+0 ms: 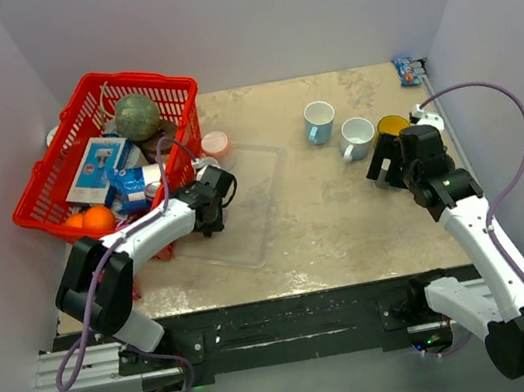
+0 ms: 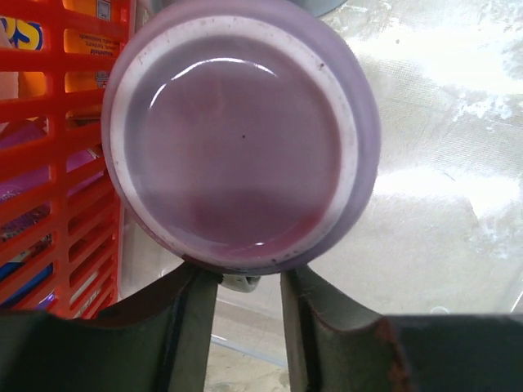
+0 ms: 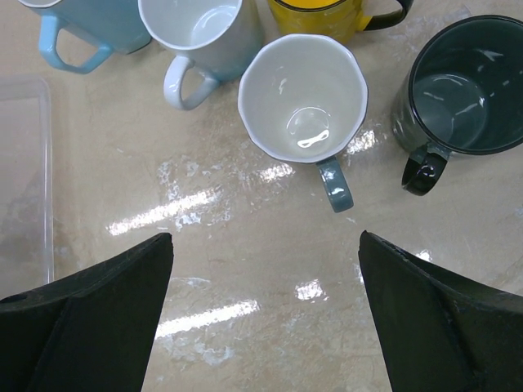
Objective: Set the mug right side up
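The pink mug (image 1: pixel 216 145) stands upside down beside the red basket. Its round base (image 2: pixel 245 135) fills the left wrist view. My left gripper (image 1: pixel 215 176) reaches up to it from the near side. The fingers (image 2: pixel 192 327) stand narrow under the mug's edge, one on each side of a pale bit of handle (image 2: pixel 243 282); their tips are hidden beneath the mug. Far over on the right, my right gripper (image 1: pixel 386 166) hovers wide open (image 3: pixel 265 245) above bare table, holding nothing.
The red basket (image 1: pixel 56 176), full of groceries, sits at the far left. A clear plastic tray (image 1: pixel 254 207) lies mid-table. Upright mugs cluster at the right: light blue (image 1: pixel 319 121), white (image 1: pixel 357 135), yellow (image 1: pixel 392 124), grey-handled (image 3: pixel 302 98), dark green (image 3: pixel 466 86).
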`<state>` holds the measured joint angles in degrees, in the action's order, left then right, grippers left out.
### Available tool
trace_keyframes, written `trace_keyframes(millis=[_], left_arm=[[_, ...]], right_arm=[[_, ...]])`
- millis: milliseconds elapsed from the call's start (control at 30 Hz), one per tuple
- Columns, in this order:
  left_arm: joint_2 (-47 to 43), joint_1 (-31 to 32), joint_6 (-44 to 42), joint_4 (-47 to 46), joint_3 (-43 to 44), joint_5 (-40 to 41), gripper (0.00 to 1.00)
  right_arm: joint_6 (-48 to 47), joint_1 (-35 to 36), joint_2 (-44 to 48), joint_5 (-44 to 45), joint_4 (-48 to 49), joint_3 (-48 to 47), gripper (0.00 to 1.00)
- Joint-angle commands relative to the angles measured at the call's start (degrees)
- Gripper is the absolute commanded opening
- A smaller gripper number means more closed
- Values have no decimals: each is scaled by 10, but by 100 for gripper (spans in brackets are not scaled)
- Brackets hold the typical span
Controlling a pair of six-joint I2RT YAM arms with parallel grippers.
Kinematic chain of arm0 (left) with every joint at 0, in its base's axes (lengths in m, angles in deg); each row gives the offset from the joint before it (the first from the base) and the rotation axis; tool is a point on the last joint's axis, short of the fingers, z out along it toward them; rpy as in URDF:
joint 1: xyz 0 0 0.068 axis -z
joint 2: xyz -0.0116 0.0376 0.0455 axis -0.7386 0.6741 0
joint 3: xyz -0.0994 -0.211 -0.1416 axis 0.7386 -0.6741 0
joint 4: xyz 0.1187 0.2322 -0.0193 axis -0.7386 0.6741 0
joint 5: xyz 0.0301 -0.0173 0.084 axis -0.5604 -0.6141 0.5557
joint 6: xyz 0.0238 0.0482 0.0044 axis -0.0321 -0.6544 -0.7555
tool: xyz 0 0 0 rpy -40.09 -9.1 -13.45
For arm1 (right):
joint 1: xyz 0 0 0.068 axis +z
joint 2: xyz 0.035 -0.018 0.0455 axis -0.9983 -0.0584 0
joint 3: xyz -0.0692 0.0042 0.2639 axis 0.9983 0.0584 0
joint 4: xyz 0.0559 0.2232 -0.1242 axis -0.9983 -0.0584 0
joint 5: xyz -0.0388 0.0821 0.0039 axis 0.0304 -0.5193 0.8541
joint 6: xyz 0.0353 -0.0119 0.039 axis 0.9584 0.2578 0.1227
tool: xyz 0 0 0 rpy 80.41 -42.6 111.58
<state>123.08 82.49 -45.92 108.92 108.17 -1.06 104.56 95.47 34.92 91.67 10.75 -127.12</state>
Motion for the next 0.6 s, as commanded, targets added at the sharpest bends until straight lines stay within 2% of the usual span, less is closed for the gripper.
trace_keyframes(millis=[0,67,200,400,500,567], left_arm=[[-26,-3,36,-32,-17,6,33],[-33,-3,37,-37,-21,8,29],[-32,-3,36,-35,-22,9,0],[-61,-2,31,-36,-24,-19,0],[-95,-2,32,-38,-26,-51,0],[-127,-2,33,-40,-27,-81,0]], right_arm=[[-7,-3,6,-8,12,-8,98],[-6,-3,6,-13,12,-8,98],[-3,-2,7,-22,12,-7,97],[-10,-2,27,-62,16,-4,98],[-21,-3,40,-148,30,13,99],[-19,-3,55,-243,62,30,99]])
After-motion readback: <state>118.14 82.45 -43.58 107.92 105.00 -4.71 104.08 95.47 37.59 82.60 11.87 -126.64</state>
